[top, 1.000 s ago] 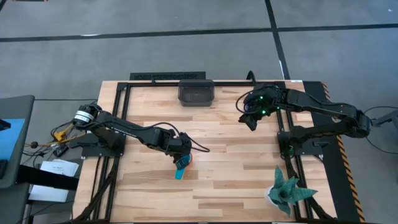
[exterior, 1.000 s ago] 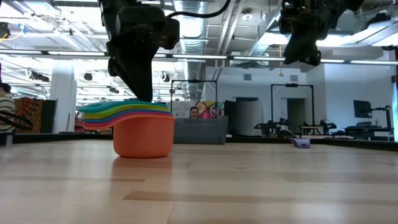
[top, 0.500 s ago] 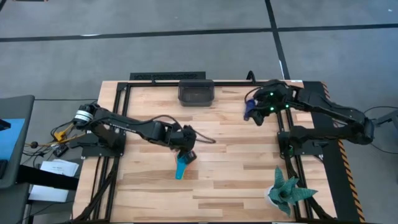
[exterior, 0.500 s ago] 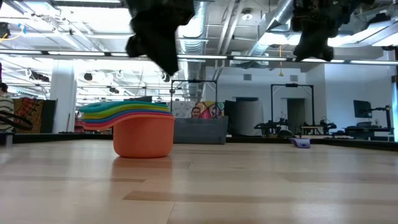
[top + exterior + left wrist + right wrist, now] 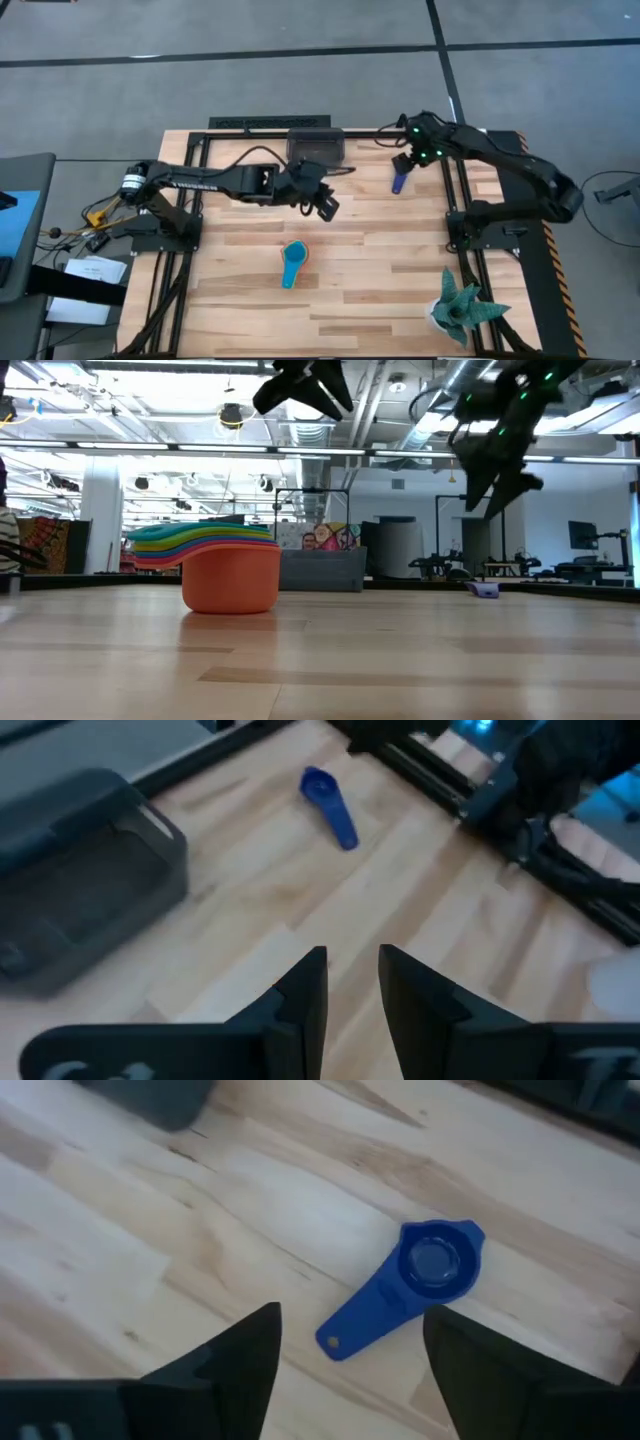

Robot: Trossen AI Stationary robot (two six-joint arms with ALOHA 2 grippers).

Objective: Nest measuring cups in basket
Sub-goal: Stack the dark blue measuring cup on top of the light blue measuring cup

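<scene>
both grippers are off the table and carry nothing. right gripper (image 5: 408,163) hangs over the far right part of the table with its fingers (image 5: 222,1363) spread wide, and its wrist view looks straight down on the royal blue cup (image 5: 410,1285), which lies alone on the wood with its bowl up and its flat handle pointing away from the bowl; nothing touches it. left gripper (image 5: 325,203) hovers near the table's middle, just in front of the basket (image 5: 316,148), its fingers (image 5: 305,988) only a narrow gap apart and empty; its wrist view shows the basket (image 5: 85,885) to one side and the royal blue cup (image 5: 329,807) farther off. as for progress, the stack of measuring cups (image 5: 218,565) stands on the bare table toward the near middle, an orange cup at the bottom with green, yellow and blue rims layered above it, handles fanned to one side; from above it shows as the stack (image 5: 291,264) well apart from the basket. so most of the nesting looks done, but the royal blue cup is not yet in the stack, and the basket at the far edge appears to hold no cups, though its inside is dim. what seems left is to add that last cup and get the whole nest into the basket.
</scene>
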